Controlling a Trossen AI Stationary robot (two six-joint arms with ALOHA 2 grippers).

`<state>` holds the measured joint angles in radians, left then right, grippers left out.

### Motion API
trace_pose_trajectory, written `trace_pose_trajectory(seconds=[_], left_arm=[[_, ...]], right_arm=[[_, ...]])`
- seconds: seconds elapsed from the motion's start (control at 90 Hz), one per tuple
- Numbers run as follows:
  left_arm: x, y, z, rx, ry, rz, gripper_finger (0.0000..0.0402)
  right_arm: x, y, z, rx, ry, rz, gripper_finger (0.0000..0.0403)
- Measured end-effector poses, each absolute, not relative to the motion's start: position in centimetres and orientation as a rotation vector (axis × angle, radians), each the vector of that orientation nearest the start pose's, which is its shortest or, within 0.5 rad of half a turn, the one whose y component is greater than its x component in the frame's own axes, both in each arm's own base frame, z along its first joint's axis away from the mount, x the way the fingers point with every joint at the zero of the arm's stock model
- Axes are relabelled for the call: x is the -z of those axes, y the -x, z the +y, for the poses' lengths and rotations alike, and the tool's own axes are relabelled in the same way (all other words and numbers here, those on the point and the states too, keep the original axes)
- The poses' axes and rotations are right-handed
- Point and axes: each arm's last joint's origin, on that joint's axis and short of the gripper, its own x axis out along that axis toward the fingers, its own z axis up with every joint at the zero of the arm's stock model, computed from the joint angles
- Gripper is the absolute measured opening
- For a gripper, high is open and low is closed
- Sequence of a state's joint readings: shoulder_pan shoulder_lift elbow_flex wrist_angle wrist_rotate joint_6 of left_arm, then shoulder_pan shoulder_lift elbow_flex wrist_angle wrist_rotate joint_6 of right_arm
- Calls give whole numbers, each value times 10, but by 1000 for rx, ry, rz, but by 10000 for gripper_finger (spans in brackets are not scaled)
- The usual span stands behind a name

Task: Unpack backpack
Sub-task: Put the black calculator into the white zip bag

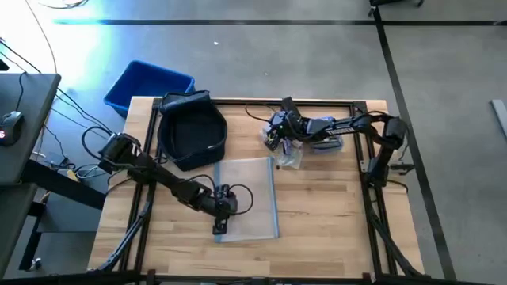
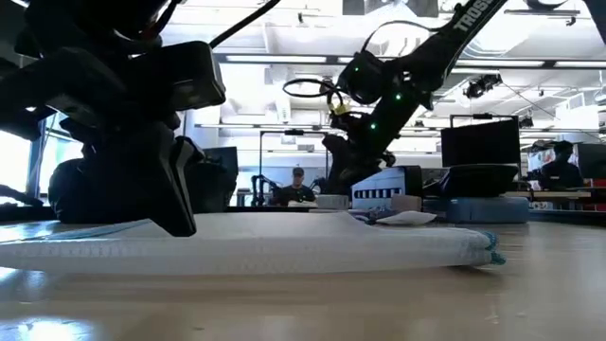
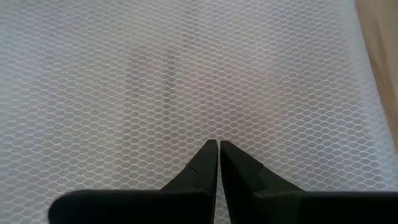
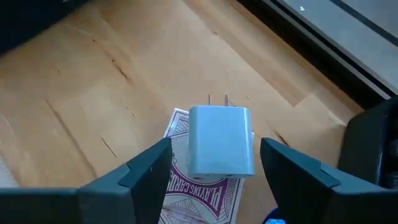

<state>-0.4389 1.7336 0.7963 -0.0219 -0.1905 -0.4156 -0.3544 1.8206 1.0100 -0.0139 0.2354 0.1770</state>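
The backpack (image 1: 192, 131) sat open near the table's (image 1: 333, 229) far left corner; unpacking looked well along. The left gripper (image 3: 217, 149) pressed closed fingers on a mesh pouch (image 1: 247, 194) mid-table; the right gripper (image 4: 214, 165), fingers spread and empty, hovered over a white charger (image 4: 221, 140) lying on a card deck (image 4: 202, 193) near the far edge.

Readable in the right wrist view: "PLAYING CARDS" in part, printed in purple on the white and purple card box (image 4: 202, 186) lying on the wooden table (image 4: 93, 93), just under the white plug adapter (image 4: 221, 140), toward 6 o'clock of it; last letters of the second word cut off by the finger. In the low view: white letters "TROS" on the dark arm (image 2: 473, 17) at about 1 o'clock; rest of the word out of frame. No other text legible.
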Motion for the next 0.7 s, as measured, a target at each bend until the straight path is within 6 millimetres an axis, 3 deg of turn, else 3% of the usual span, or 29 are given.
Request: trace_pose_trajectory(seconds=[0.144, 0.389, 0.522, 0.7], left_arm=[[-123, -284, -127, 32, 87, 937, 0], [-123, -284, -127, 31, 88, 938, 0], [-123, -284, -127, 29, 91, 937, 0], [-123, -284, -127, 26, 93, 938, 0]], right_arm=[[-164, -341, -123, 563, -159, 801, 236], [-236, -345, -90, 511, 25, 699, 236], [-272, -322, -70, 434, 87, 707, 236], [-288, -271, -50, 328, 60, 949, 236]])
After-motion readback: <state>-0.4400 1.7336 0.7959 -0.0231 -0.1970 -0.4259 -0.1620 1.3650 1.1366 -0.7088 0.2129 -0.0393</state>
